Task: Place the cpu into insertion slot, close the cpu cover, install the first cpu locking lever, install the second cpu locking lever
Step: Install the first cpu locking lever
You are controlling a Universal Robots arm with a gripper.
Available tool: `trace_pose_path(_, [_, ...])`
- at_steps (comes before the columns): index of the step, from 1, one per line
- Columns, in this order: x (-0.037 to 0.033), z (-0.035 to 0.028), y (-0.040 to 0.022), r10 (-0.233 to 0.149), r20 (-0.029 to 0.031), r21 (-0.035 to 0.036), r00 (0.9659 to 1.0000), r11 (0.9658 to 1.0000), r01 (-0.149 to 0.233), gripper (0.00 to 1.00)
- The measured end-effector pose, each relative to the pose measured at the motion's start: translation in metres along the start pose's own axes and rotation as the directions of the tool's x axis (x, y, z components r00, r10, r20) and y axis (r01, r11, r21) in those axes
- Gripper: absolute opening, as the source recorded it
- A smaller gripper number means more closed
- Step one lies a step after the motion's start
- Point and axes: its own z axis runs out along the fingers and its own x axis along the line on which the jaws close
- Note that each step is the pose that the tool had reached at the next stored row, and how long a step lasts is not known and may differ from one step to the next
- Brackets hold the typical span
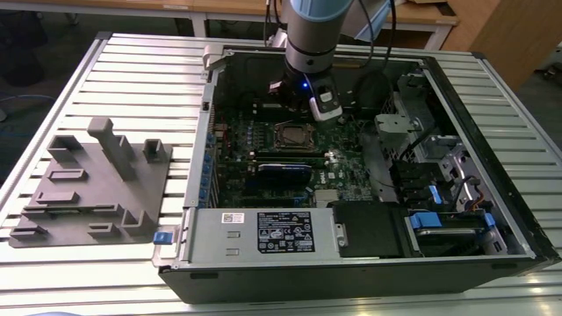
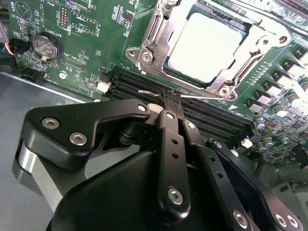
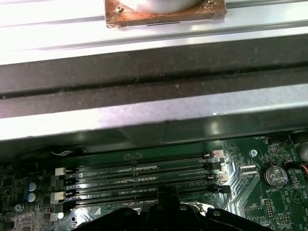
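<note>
Inside the open computer case (image 1: 351,280), the gripper (image 2: 171,98) hangs low over the board, its black fingers (image 2: 168,130) drawn together; the tips sit just above the long black memory slots (image 2: 211,118) and at a thin wire lever (image 2: 149,91), though whether they pinch it cannot be told; just beyond, the cpu cover (image 2: 159,36) lies flat around the cpu (image 2: 204,43), seated in the insertion slot (image 1: 293,135) on the green motherboard (image 2: 91,48).

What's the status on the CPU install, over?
Gripper fingers shut, over the memory slots. Cpu seated, cpu cover down over it. Thin metal lever by the tips.
</note>
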Motion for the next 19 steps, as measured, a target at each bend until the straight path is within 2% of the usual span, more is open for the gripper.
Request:
trace_pose_path(2, [0.0001,0.0002,0.0000,0.010,0.0027,0.0003,0.9999,0.9999,-0.010,0.11])
trace_pose_path(7, [0.0002,0.0006,-0.0001,0.056,0.0153,-0.0001,0.9983,0.9984,-0.056,0.11])
trace_pose_path(19, [0.0046,0.0009,0.0013,0.071,0.0192,-0.0002,0.9973,0.9975,-0.071,0.11])
